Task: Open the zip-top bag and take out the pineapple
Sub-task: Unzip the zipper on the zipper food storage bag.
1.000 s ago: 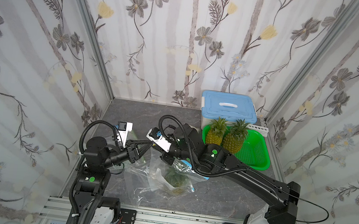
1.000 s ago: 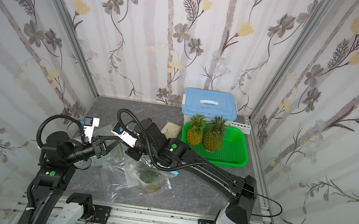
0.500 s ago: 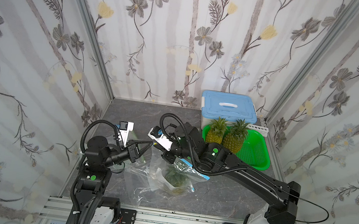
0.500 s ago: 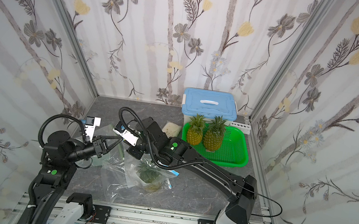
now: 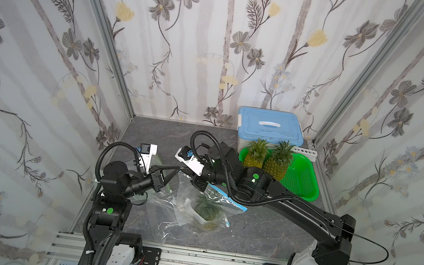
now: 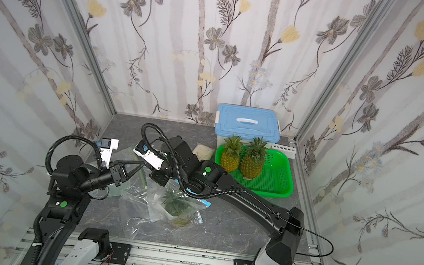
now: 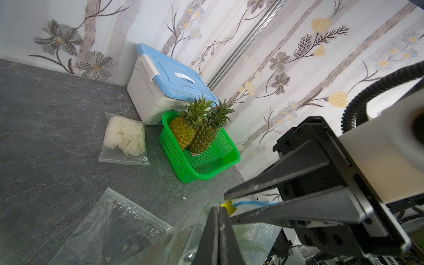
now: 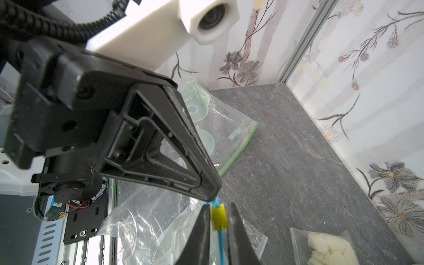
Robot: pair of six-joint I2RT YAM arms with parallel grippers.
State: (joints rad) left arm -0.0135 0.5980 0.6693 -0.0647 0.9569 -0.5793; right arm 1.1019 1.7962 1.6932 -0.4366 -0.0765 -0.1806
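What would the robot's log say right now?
left gripper: shut on zip-top bag | right gripper: around yellow slider | pineapple: inside bag

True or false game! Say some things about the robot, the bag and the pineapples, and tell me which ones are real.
1. Two pineapples stand in the green basket. True.
2. The bagged pineapple is already out on the table. False: it lies inside the clear zip-top bag.
3. The left gripper is pinched shut on the bag's top edge. True.
4. The box at the back has a red lid. False: its lid is blue.
5. The yellow slider sits between the fingers of the right gripper. True.
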